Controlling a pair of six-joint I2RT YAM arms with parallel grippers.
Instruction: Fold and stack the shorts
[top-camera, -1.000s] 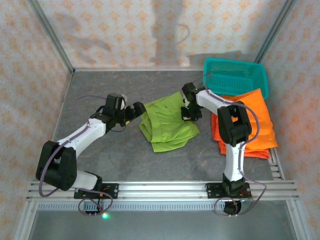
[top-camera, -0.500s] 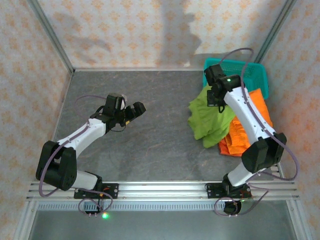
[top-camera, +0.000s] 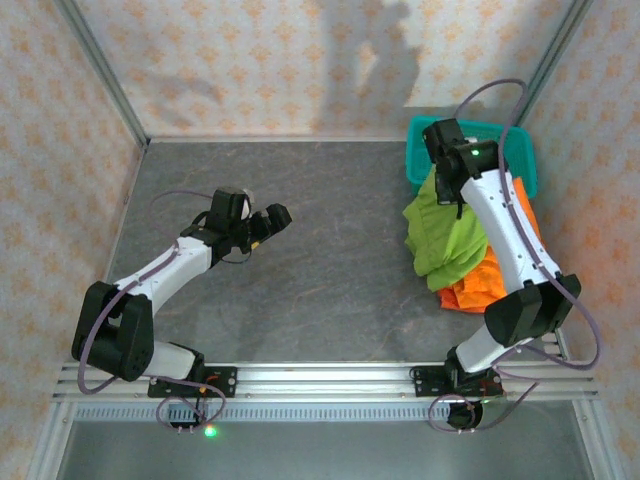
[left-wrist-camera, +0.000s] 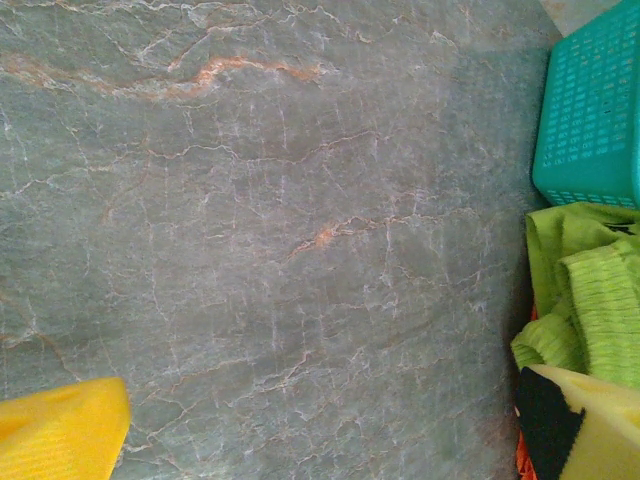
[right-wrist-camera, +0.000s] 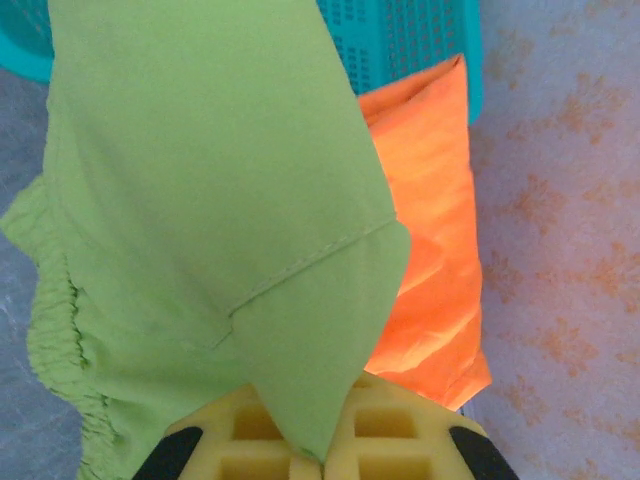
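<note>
Lime-green shorts (top-camera: 443, 238) hang bunched from the right gripper (top-camera: 447, 182) just in front of the teal basket (top-camera: 522, 158). They drape over the orange shorts (top-camera: 478, 288), which lie against the basket's near side. From that I judge the green pair is going onto the orange pile as 1 more layer of the stack, though it looks rumpled rather than neatly folded. In the right wrist view a hemmed corner of the green cloth runs down between the gripper's yellow pads (right-wrist-camera: 415, 440), which are pinched almost together on it, so only an edge is gripped. The left gripper (top-camera: 272, 218) hovers over bare table (top-camera: 330, 290) well to the left of the basket, jaws spread wide and holding nothing, probably so as not to crowd the stack.
</note>
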